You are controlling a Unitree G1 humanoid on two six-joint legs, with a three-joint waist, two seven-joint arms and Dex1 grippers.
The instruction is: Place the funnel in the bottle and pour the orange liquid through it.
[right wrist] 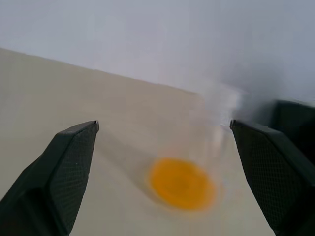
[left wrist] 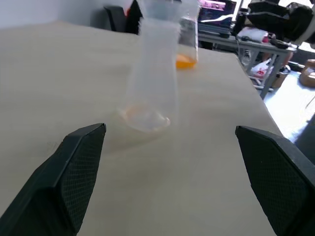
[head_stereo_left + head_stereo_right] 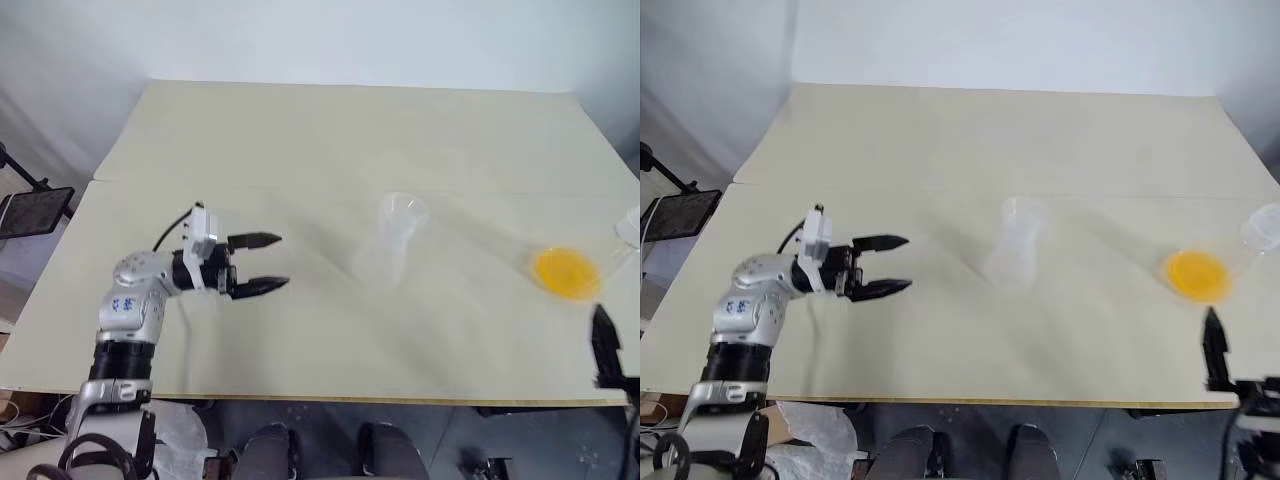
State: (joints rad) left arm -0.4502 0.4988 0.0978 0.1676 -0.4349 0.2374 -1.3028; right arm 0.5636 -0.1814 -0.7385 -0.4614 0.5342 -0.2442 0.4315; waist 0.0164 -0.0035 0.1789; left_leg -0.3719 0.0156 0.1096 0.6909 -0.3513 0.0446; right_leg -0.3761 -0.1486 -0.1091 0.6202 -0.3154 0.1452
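My left gripper hovers with fingers spread, bare bench between it and the clear bottle standing mid-bench. The orange liquid sits in its vessel near the bench's right edge, beside my empty right gripper, fingers apart.

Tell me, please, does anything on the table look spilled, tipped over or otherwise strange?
Nothing stands out. The bottle stands upright near the middle of the table, and the orange liquid sits inside its clear vessel near the right edge, with no puddle around either. Both grippers are open and apart from them.
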